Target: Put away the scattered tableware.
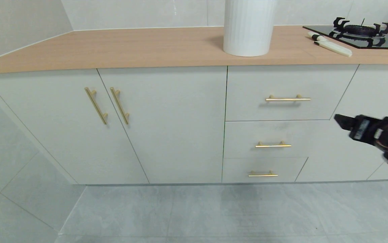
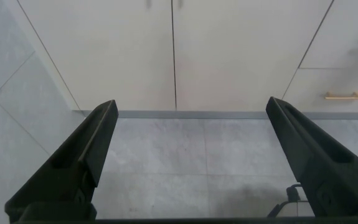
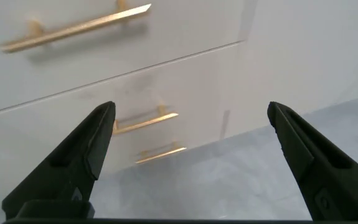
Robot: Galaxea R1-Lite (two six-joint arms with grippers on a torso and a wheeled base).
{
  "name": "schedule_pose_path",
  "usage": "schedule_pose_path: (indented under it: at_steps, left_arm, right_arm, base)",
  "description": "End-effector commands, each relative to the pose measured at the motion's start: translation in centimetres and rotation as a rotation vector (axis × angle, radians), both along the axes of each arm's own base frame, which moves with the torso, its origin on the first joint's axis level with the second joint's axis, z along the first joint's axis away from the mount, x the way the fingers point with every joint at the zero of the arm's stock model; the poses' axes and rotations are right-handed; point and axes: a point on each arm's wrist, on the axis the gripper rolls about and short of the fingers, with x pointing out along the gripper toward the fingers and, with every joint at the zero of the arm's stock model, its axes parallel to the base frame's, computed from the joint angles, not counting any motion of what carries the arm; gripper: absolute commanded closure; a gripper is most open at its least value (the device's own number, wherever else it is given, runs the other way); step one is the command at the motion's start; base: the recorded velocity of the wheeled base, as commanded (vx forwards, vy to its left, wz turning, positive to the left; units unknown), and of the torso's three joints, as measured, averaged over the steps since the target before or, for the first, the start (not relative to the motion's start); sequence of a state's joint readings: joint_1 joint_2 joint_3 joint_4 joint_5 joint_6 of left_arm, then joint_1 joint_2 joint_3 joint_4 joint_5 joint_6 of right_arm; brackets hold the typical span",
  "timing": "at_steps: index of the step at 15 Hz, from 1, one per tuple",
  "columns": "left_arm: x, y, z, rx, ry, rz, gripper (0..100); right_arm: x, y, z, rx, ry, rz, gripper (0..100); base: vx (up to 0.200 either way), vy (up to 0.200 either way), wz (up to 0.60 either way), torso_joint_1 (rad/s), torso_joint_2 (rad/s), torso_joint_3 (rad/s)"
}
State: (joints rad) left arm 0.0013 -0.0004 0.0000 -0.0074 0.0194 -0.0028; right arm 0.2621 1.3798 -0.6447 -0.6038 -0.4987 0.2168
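Right claw [image 3: 188, 165] spread before the drawers [image 1: 248, 108] (left claw [image 2: 188, 168] spread too, over the floor [image 2: 160, 143]), probably readying storage for the knife [image 1: 330, 44] at the surface's [image 1: 130, 47] right end.

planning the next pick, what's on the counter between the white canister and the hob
A cream knife lies between the white canister and the hob, close to the hob's edge; the head view shows it.

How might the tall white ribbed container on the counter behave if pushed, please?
The white ribbed container stands tall on a flat base, so a high push could tip it; a low push would probably slide it along the smooth countertop.
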Motion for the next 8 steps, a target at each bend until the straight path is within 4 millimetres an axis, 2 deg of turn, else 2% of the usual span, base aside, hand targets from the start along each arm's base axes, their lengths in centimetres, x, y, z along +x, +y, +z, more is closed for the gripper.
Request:
schedule_pose_path:
  at_steps: [1,3,4,5,6,8]
  left_arm:
    - [0.0,0.0,0.0,0.000,0.000,0.001,0]
    - [0.0,0.0,0.0,0.000,0.002,0.001,0]
    - [0.0,0.0,0.0,0.000,0.000,0.001,0]
    - [0.0,0.0,0.0,0.000,0.000,0.001,0]
    - [0.0,0.0,0.0,0.000,0.000,0.001,0]
    - [0.0,0.0,0.0,0.000,0.000,0.001,0]
  right_arm:
    - [-13.3,-3.8,-0.1,-0.068,-0.141,-0.097,0]
    - [-17.6,-5.4,-0.6,-0.128,-0.153,-0.218,0]
    - [-19.5,-5.7,-0.9,-0.141,-0.181,-0.216,0]
    - [-19.6,-5.7,-0.9,-0.142,-0.184,-0.215,0]
    - [-23.6,-6.1,-2.7,-0.188,-0.215,-0.215,0]
    - [-26.4,-6.3,-4.4,-0.247,-0.225,-0.252,0]
  base:
    - [0.000,0.000,0.00,0.000,0.00,0.000]
    - [0.000,0.000,0.00,0.000,0.00,0.000]
    - [0.000,0.000,0.00,0.000,0.00,0.000]
    - [0.000,0.000,0.00,0.000,0.00,0.000]
    - [0.000,0.000,0.00,0.000,0.00,0.000]
    - [0.000,0.000,0.00,0.000,0.00,0.000]
